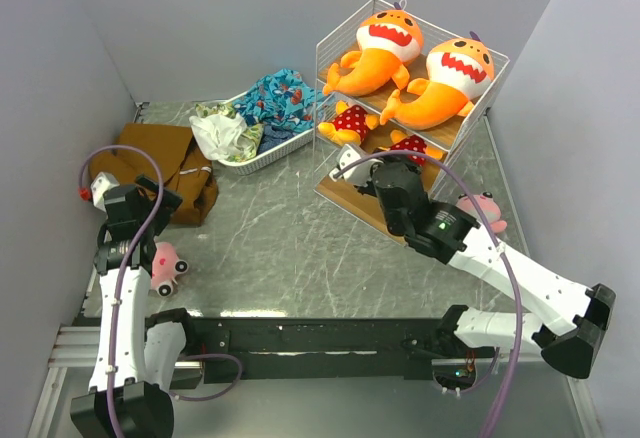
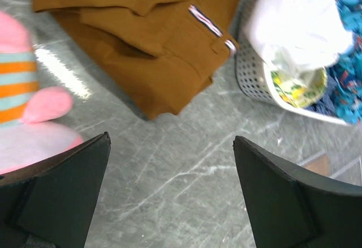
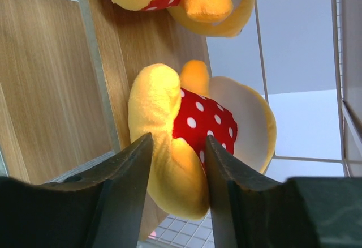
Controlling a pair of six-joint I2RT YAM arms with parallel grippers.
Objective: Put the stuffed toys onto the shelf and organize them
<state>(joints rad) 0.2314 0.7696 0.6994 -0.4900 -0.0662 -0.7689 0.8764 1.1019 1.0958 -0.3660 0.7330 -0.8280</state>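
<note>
Right wrist view: right pincer (image 3: 179,141) jaws are opening in front of the doll (image 3: 203,120), lying on the shelf (image 3: 45,78) plank just ahead; light, squashy, grippy plush, so pinch across its body.

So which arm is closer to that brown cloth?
Left. The left tool hovers beside the brown cloth; the right tool is at the shelf, by a polka-dot doll.
</note>
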